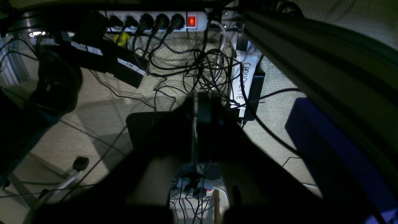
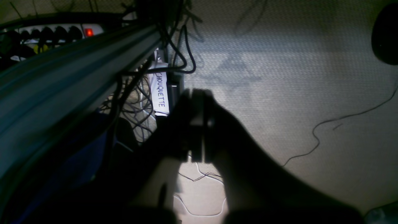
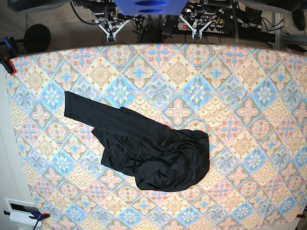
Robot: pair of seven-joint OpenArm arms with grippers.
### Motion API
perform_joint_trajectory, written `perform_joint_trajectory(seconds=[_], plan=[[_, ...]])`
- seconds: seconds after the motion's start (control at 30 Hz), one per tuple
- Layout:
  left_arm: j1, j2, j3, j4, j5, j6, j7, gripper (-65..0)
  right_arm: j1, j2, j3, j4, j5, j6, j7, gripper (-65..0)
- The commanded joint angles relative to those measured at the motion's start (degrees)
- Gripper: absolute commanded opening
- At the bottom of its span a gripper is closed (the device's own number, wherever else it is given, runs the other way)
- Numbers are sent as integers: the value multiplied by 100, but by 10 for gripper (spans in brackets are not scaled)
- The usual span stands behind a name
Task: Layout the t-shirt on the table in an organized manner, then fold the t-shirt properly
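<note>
The t-shirt (image 3: 148, 153) is plain black with a faint sheen and no print. The table (image 3: 249, 96) under it is covered in diamond tiles of pastel pink, blue and cream, each with a floral motif. Beyond the table's far edge, a white power strip (image 1: 155, 21) carries black plugs and a glowing red switch (image 1: 192, 21). Near the strip, a white label (image 2: 161, 93) bears dark handwritten letters, over a beige floor (image 2: 295, 93) crossed by black cables.
</note>
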Motion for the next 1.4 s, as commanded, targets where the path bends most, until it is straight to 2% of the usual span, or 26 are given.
perform_joint_trajectory(seconds=[0.0,0.73,0.9,1.13,1.2,1.27,1.37], plan=[[25,17,-7,10,-16,10,-15,-650,-17,10,-16,24,6,-6,45,-649],[113,17,2,28,-16,10,-33,-650,-140,10,-16,41,-3,-6,54,-650],[201,26,-7,98,-16,10,-33,-650,-553,10,-51,402,-21,-14,54,-650],[1361,-27,-7,2024,-16,10,46,-650,-1458,45,-51,1518,-29,-14,54,-650],[1722,-159,2,2700,-16,10,222,-650,-1687,45,-51,1782,-29,-14,54,-650],[2091,-194,204,3342,-16,10,345,-650,-1942,45,-51,2090,-29,-14,54,-650],[2592,-484,617,4133,-60,10,363,-650,-2311,45,-60,2591,-38,-14,54,-650]])
